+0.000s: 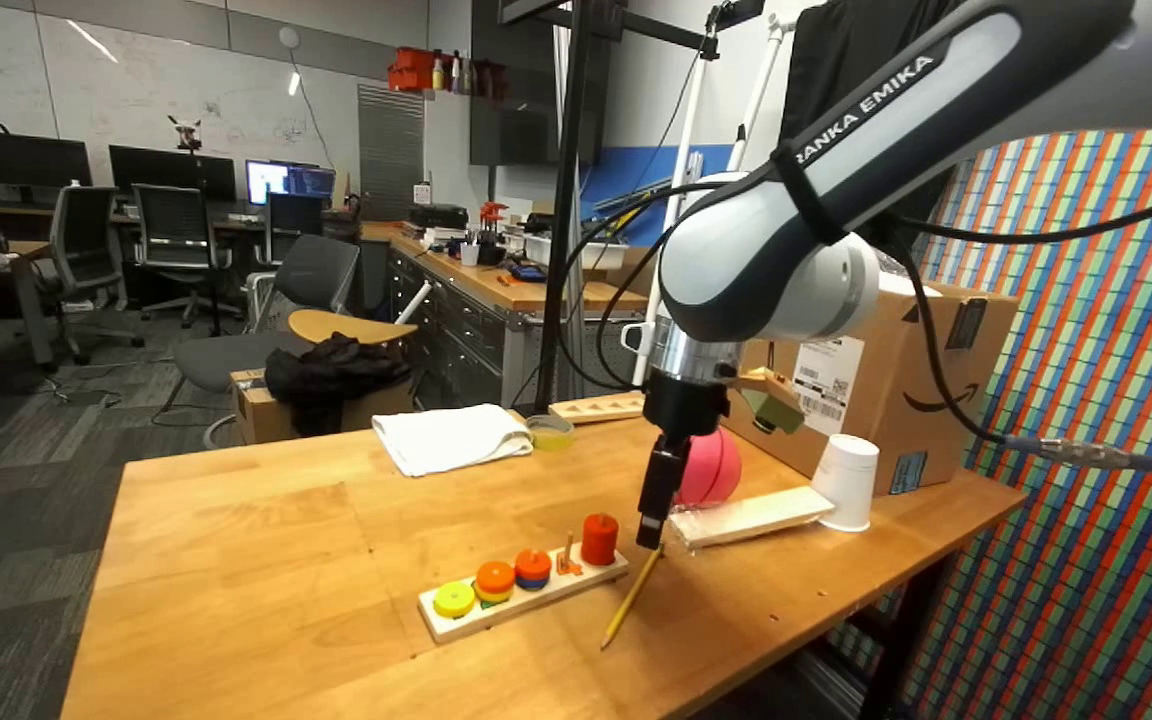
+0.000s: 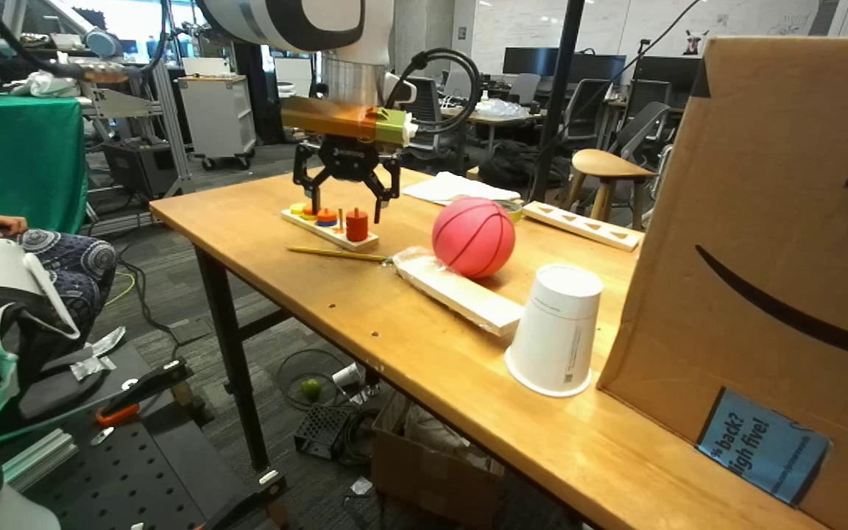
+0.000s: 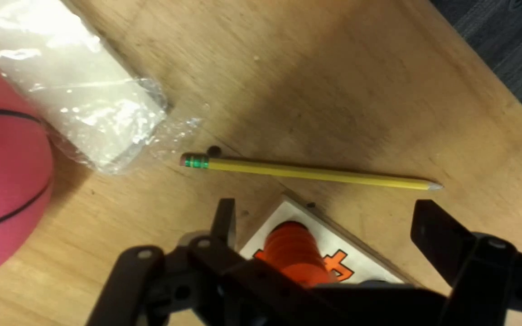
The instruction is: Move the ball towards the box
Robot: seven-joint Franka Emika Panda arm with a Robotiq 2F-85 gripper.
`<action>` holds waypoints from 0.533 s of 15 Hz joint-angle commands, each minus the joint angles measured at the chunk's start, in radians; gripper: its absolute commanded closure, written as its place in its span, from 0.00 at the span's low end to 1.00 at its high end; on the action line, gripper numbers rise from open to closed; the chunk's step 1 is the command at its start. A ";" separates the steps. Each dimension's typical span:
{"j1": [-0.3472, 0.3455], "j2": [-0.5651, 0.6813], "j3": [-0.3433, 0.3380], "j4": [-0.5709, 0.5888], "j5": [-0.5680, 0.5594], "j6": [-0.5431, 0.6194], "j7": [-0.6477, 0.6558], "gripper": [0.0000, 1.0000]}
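Note:
A pink ball with dark lines rests on the table in both exterior views (image 1: 712, 468) (image 2: 473, 237). It also shows at the left edge of the wrist view (image 3: 5, 181), partly cut off. The large brown cardboard box stands at the table's end in both exterior views (image 1: 901, 400) (image 2: 770, 184); it is out of the wrist view. My gripper is open and empty in an exterior view (image 2: 347, 216) and the wrist view (image 3: 325, 203). It hangs above the table by the peg toy, to one side of the ball and apart from it. In an exterior view it partly covers the ball.
A peg toy (image 2: 321, 230) with coloured rings lies below the gripper. A yellow pencil (image 3: 315, 173) lies beside it. A plastic-wrapped wooden board (image 2: 461, 291) and an upturned white cup (image 2: 558, 331) lie between ball and box. A white cloth (image 1: 451, 438) lies farther back.

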 commanded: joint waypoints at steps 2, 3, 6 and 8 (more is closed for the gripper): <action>-0.084 0.092 0.004 0.123 -0.019 -0.070 0.007 0.00; -0.102 0.100 0.001 0.130 -0.022 -0.080 0.008 0.00; -0.145 0.117 -0.002 0.136 -0.024 -0.084 0.021 0.00; -0.169 0.081 -0.007 0.109 -0.006 -0.011 0.071 0.00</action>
